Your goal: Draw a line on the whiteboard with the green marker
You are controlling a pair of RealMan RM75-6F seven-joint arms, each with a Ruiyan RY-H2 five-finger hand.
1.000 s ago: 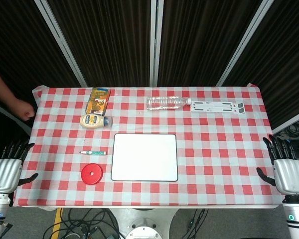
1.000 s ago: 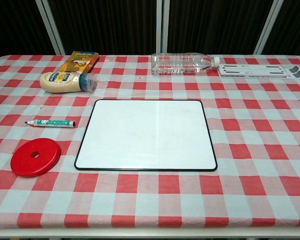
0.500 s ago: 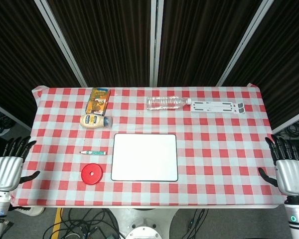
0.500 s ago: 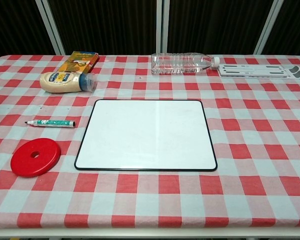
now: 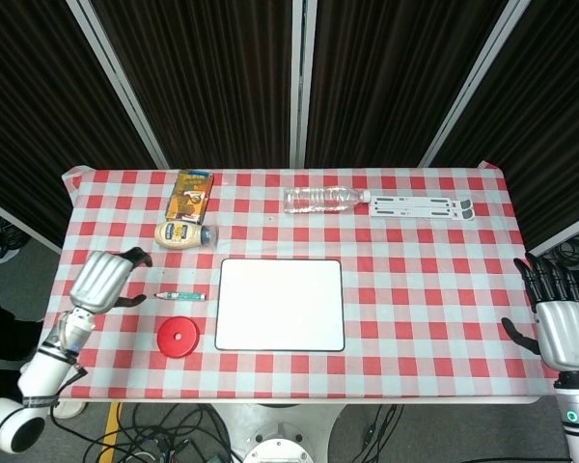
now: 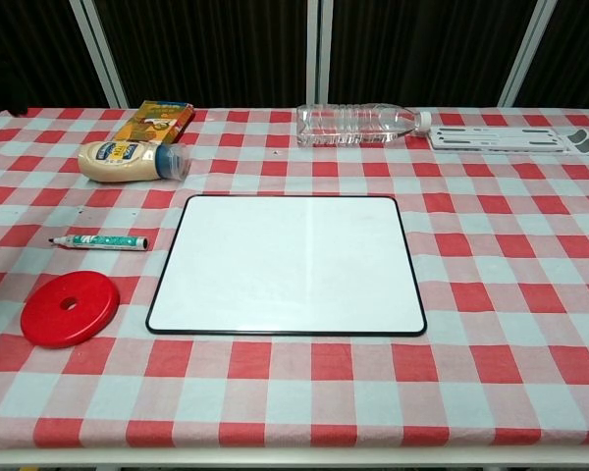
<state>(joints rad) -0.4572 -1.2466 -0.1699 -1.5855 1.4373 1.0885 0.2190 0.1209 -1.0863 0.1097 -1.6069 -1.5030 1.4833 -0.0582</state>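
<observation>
The green marker (image 5: 181, 295) (image 6: 100, 239) lies flat on the checked cloth, left of the blank whiteboard (image 5: 280, 304) (image 6: 287, 264). My left hand (image 5: 104, 279) hovers over the table's left part, just left of the marker and apart from it, fingers curled forward and holding nothing. My right hand (image 5: 564, 328) stays off the table's right edge, fingers spread and empty. The chest view shows neither hand clearly.
A red disc (image 5: 178, 337) (image 6: 70, 307) lies in front of the marker. A mayonnaise bottle (image 5: 184, 233), a yellow box (image 5: 189, 193), a lying water bottle (image 5: 324, 200) and a white stand (image 5: 425, 206) line the far side.
My left hand has moved sideways from beside the table's left edge to over the table, close to the marker. The right hand has barely moved.
</observation>
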